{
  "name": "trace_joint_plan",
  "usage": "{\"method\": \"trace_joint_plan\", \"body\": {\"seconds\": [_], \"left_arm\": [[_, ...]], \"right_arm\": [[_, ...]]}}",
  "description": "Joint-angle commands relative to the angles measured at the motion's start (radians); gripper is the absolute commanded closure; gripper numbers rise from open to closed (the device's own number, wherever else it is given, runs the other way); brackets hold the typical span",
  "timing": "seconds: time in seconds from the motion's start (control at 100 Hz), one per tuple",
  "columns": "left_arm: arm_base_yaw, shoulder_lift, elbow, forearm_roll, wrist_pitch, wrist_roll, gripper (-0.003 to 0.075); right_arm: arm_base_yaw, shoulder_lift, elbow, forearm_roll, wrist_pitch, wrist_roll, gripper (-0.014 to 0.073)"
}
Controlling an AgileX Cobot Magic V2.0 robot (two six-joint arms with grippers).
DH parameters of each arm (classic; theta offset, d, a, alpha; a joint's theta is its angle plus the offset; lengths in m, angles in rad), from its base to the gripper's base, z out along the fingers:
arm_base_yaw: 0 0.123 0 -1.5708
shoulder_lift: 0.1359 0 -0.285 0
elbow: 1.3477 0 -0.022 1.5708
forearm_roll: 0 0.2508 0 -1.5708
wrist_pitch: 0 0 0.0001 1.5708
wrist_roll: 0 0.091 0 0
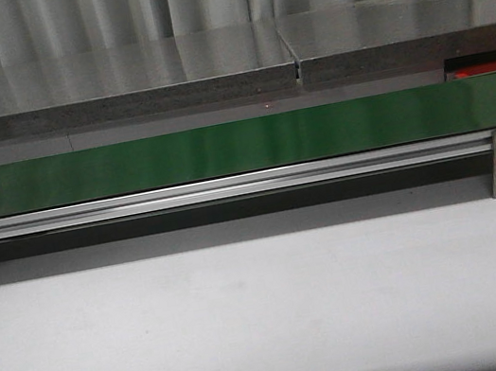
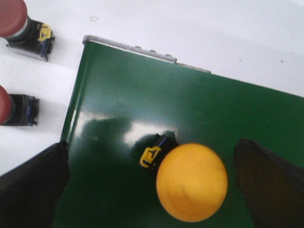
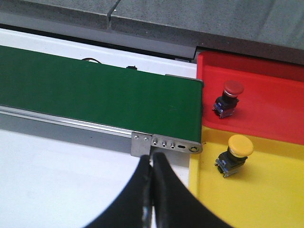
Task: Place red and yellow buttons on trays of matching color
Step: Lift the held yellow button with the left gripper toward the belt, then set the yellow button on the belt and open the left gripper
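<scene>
The rigid, light yellow mushroom-capped plastic button [image 2: 191, 182], low in frame, is best gripped by its cap between the spread left gripper [image 2: 156, 190]; the right gripper [image 3: 153, 166] is pressed together.

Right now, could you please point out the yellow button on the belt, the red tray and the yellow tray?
yellow button [image 2: 192, 182], left wrist view, domed cap.
red tray [image 3: 273, 102], right wrist view, bare part of the floor.
yellow tray [image 3: 266, 194], right wrist view, bare part of the floor.

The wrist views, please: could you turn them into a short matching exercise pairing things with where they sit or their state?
Things:
1. yellow button between the left gripper fingers
2. red button
3. yellow button off the belt
4. right gripper

Places or states:
A. shut
B. on the green belt
C. on the yellow tray
D. on the red tray

Pairs: 1-B, 2-D, 3-C, 4-A
</scene>
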Motion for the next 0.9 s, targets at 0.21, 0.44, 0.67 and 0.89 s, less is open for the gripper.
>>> {"method": "trace_joint_plan", "body": {"seconds": [0.21,0.44,0.67,0.89], "left_arm": [[0.053,-0.128,-0.071,-0.014,-0.001,0.0,0.0048],[0.21,-0.128,-0.049,-0.014,0.037,0.0,0.0048],[0.325,-0.124,0.059,0.044,-0.041,0.0,0.0048],[0.377,-0.063,0.1,0.043,-0.105,0.002,0.0048]], "right_arm": [[0.002,0.001,-0.025,0.015,-0.061,-0.009,0.0711],[0.002,0.001,-0.025,0.015,-0.061,-0.009,0.0711],[0.002,0.001,-0.025,0.015,-0.061,-0.009,0.0711],[0.002,0.001,-0.025,0.015,-0.061,-0.009,0.0711]]}}
